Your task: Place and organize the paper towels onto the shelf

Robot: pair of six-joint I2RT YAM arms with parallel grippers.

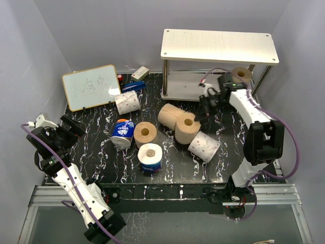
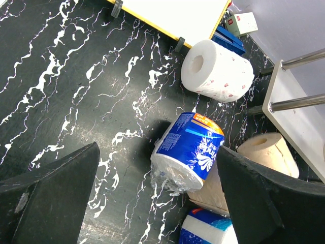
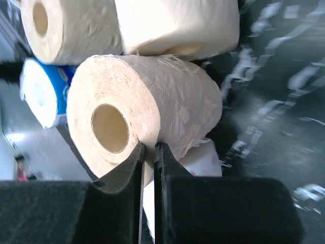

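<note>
The right pincer point(image 1: 201, 114) is clenched tight, its tips against the hollow end of a tan roll point(image 1: 187, 128) that is held upright by its rim. The roll is just in front of the shelf point(image 1: 218, 46), with its core turned toward that pincer. The left pincer point(image 1: 67, 132) hangs spread wide, well apart at the left, so the right arm is plainly nearer. From the right wrist the tips can be seen to nip the roll's rim.

Pale grey walls point(image 1: 51, 35) on 3 sides; black white-veined tabletop point(image 1: 167, 163)
</note>
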